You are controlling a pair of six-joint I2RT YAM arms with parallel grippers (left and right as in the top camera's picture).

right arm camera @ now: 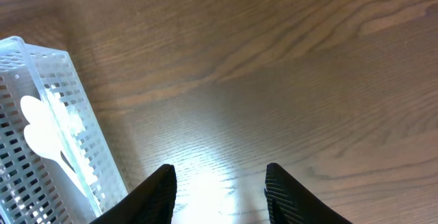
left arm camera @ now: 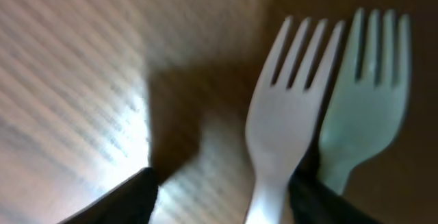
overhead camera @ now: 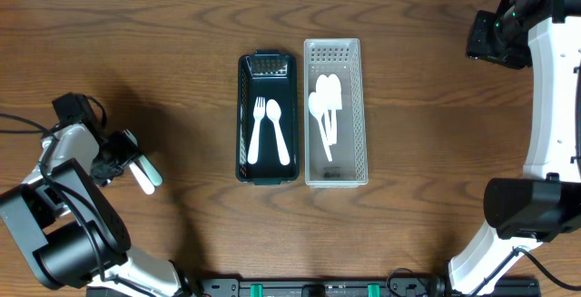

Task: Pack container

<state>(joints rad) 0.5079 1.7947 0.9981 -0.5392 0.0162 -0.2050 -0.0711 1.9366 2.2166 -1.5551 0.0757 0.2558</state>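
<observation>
Left claw sits at the near left of the table, well apart from the container. Its own camera is badly blurred. I make out a white fork and a green fork side by side, prongs pointing away. The white handle runs down between the dark fingertips, close to the right-hand one and cut off by the bottom edge. The green handle disappears behind that same fingertip. The jaws stand apart, with bare wood showing between the white handle and the other fingertip. I cannot tell whether either fork is lifted or lying on the wood. From overhead the two forks show as two separate handles, one white and one green, beside the claw. The container stands at centre, lid off, with a packed fork and a packed spoon lying side by side inside. A white basket touches its right side and holds a tangle of spoons I cannot count. Right claw hangs at the far right over bare wood, jaws partly spread, nothing between them. The basket's corner is cut off at the left of its view.
</observation>
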